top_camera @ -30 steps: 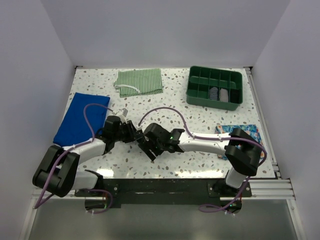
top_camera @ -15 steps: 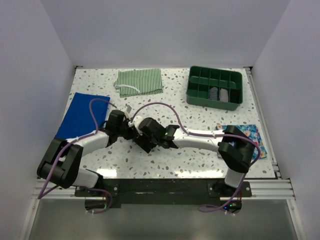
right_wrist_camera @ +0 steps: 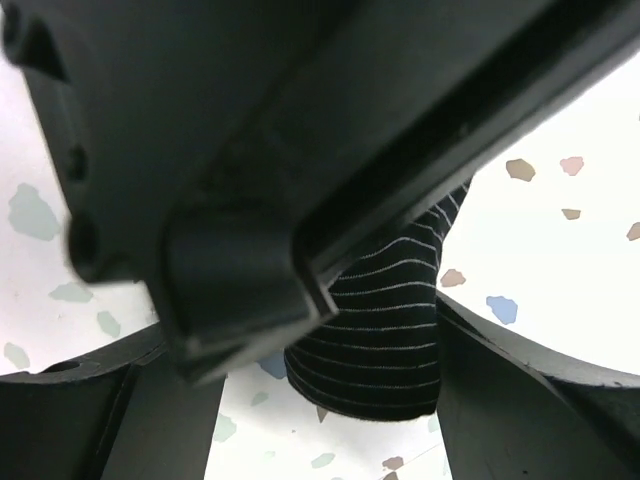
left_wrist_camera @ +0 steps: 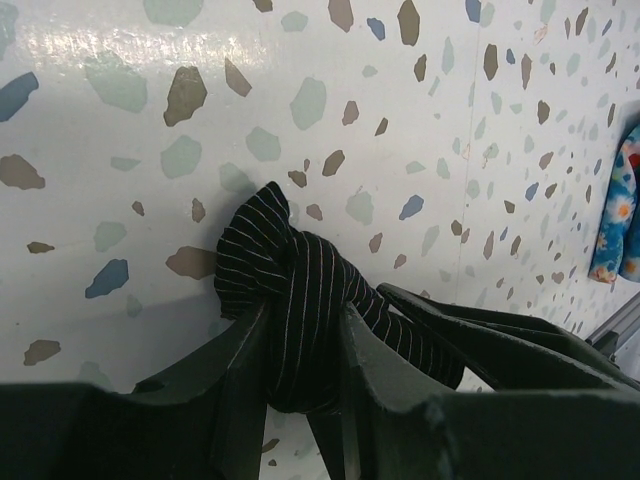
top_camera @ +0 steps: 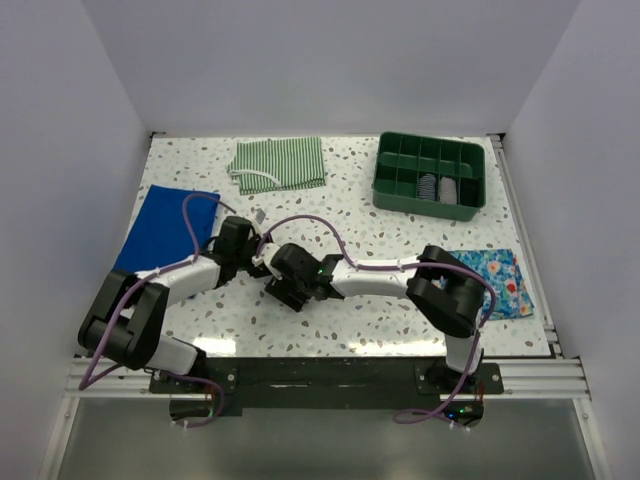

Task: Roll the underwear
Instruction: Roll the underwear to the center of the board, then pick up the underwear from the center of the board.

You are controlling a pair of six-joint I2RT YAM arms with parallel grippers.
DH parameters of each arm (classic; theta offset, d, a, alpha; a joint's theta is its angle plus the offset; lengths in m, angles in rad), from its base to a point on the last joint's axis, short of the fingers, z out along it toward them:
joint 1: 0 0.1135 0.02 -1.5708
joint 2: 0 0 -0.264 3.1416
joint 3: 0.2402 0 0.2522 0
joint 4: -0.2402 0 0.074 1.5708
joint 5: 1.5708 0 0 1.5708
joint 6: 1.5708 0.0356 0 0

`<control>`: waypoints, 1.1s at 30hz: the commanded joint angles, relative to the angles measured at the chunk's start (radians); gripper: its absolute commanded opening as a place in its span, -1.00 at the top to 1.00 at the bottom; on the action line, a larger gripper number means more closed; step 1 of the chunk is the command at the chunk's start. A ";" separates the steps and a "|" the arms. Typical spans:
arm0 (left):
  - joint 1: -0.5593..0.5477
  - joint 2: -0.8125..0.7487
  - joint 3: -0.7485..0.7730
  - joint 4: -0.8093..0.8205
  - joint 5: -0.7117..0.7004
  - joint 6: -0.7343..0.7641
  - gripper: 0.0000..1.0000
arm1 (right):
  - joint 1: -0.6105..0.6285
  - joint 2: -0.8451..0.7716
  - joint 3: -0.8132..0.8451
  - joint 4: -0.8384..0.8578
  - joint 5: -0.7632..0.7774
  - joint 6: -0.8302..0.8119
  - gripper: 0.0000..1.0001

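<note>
speckled terrazzo table (top_camera: 400, 310) with pale walls round it; both arms meet near the middle front; the underwear (left_wrist_camera: 300, 290) is a tight black wad with thin pale stripes, right down at the tabletop; left gripper (left_wrist_camera: 298, 335) is clamped on it, a finger each side; right gripper (right_wrist_camera: 335, 360) sits spread around the same wad, table showing between one finger and the fabric, so not squeezing; green striped cloth (top_camera: 280, 163) and green tray (top_camera: 400, 207) sit at the back, well apart

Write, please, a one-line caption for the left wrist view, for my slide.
Left gripper clamps the bundled black pinstriped underwear over the speckled table.
</note>
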 commanded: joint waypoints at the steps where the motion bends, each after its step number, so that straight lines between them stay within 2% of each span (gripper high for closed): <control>1: -0.006 0.039 -0.002 -0.092 -0.041 0.060 1.00 | 0.005 0.029 0.032 0.009 0.049 -0.040 -0.50; 8: -0.006 0.038 0.002 -0.101 -0.036 0.073 1.00 | 0.005 0.066 0.039 -0.040 0.076 -0.037 -0.40; 11: -0.008 0.042 0.005 -0.099 -0.030 0.077 1.00 | 0.001 0.079 0.023 -0.039 0.098 -0.031 -0.20; 12: -0.006 0.042 0.005 -0.099 -0.030 0.079 1.00 | -0.001 0.083 0.020 -0.040 0.102 -0.026 -0.01; 15: -0.006 0.044 0.005 -0.102 -0.030 0.085 1.00 | -0.002 0.091 0.009 -0.040 0.118 -0.017 0.31; 21: -0.005 0.041 0.007 -0.099 -0.028 0.083 1.00 | -0.005 0.089 -0.003 -0.040 0.130 0.005 0.69; 24: 0.001 0.027 0.016 -0.105 -0.041 0.082 0.77 | -0.013 0.063 -0.031 -0.039 0.125 0.021 0.89; 25: 0.004 0.022 0.019 -0.106 -0.041 0.082 0.48 | -0.021 0.048 -0.047 -0.039 0.122 0.053 0.92; 28: 0.015 -0.002 0.045 -0.130 -0.059 0.079 -0.13 | -0.041 0.004 -0.084 -0.049 0.107 0.089 1.00; 30: 0.023 -0.024 0.070 -0.142 -0.087 0.073 -0.31 | -0.048 -0.023 -0.107 -0.046 0.106 0.116 1.00; 32: 0.035 -0.050 0.091 -0.162 -0.108 0.068 -0.63 | -0.058 -0.064 -0.133 -0.048 0.099 0.138 1.00; 33: 0.047 -0.060 0.097 -0.170 -0.116 0.062 -0.68 | -0.059 -0.079 -0.141 -0.051 0.095 0.146 1.00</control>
